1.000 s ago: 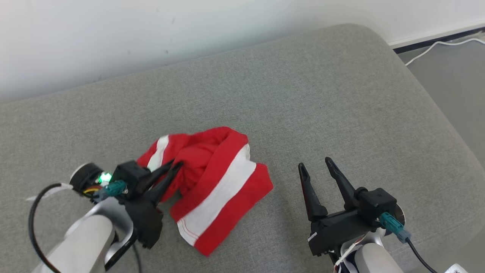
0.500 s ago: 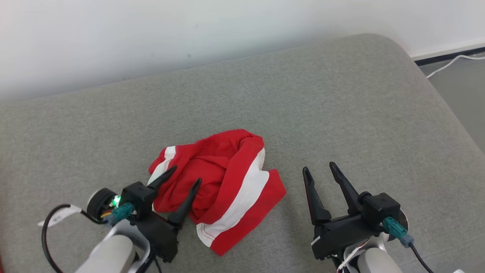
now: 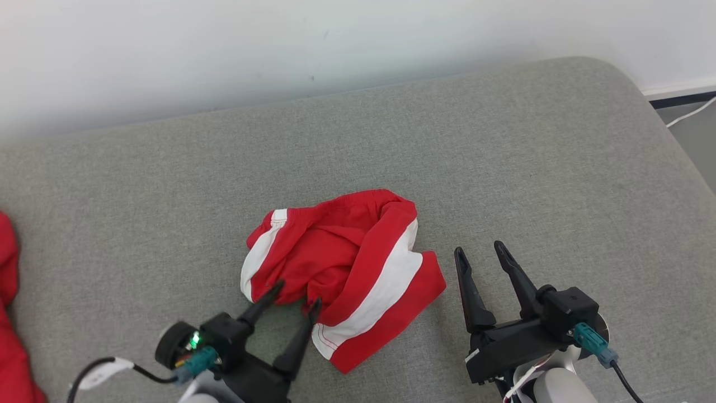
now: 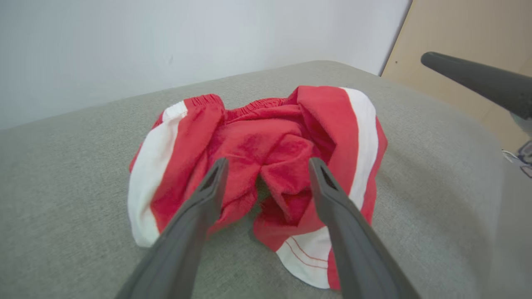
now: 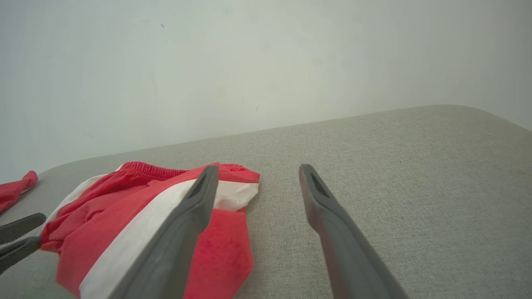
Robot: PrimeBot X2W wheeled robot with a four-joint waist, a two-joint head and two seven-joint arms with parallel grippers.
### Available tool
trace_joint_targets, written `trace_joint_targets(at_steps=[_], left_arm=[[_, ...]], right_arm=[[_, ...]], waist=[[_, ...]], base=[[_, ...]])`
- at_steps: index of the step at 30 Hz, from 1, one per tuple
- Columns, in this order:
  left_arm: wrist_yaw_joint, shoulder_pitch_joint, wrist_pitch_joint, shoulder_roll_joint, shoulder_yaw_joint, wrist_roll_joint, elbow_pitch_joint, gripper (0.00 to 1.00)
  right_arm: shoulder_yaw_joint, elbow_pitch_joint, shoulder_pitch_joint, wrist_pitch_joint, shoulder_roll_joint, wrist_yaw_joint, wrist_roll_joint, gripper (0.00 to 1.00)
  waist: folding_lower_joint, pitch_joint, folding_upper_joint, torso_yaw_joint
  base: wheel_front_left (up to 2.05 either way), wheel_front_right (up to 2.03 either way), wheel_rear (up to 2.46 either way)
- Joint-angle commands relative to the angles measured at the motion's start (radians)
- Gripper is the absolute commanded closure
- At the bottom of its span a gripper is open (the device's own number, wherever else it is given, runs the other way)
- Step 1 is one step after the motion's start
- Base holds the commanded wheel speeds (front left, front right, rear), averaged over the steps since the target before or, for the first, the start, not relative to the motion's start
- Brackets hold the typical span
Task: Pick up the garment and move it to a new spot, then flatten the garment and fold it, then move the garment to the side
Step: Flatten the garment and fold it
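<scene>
Two end effectors, both spread wide, neither holding anything. Left to right in the head view:

- Far left edge: a plain red piece of cloth point(image 3: 8, 313) lies on the grey woven-fabric cushion point(image 3: 503, 168), well apart from everything else.
- Left end effector point(image 3: 297, 293): rises from the bottom edge, forearm mostly out of frame. The black wrist housing with a green light point(image 3: 194, 339) sits low and left of the fingers. The fingers slant up and to the right, parted. Their tips are at the near edge of the crumpled red fabric garment with broad white stripes point(image 3: 347, 263). In the left wrist view they straddle a bunched fold at its middle, with nothing pinched between them. Can't tell if the tips touch the cloth.
- The garment: a loose heap around the middle of the cushion. The elastic waistband is toward the white wall point(image 3: 224, 50), and one striped panel spills to the near right. Not flat, not folded.
- Right end effector point(image 3: 479, 248): just right of the garment, apart from it, over bare cushion. The fingers point up and slightly left, parted, empty. The black body and teal connector point(image 3: 587, 338) are behind them, with the pale forearm at the bottom edge. The right wrist view looks along the cushion toward the wall, garment off the left finger.
- Far right: the cushion's rounded corner, then a thin white cable point(image 3: 691, 112) on the floor by a dark skirting strip point(image 3: 679, 99).
</scene>
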Motion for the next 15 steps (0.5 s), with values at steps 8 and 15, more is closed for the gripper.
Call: trace_joint_targets(at_steps=[8, 15], left_arm=[[-0.003, 0.094, 0.015, -0.016, -0.049, -0.025, -0.013, 0.00], [-0.011, 0.077, 0.007, -0.029, -0.055, -0.035, 0.081, 0.00]], right_arm=[[-0.001, -0.007, -0.002, -0.002, 0.000, 0.001, 0.010, 0.00], [0.008, -0.005, -0.018, -0.002, 0.000, 0.001, 0.008, 0.00]], waist=[[0.0001, 0.017, 0.0000, 0.001], [0.0001, 0.033, 0.0000, -0.020]], base=[[0.00, 0.00, 0.00], [0.00, 0.00, 0.00]])
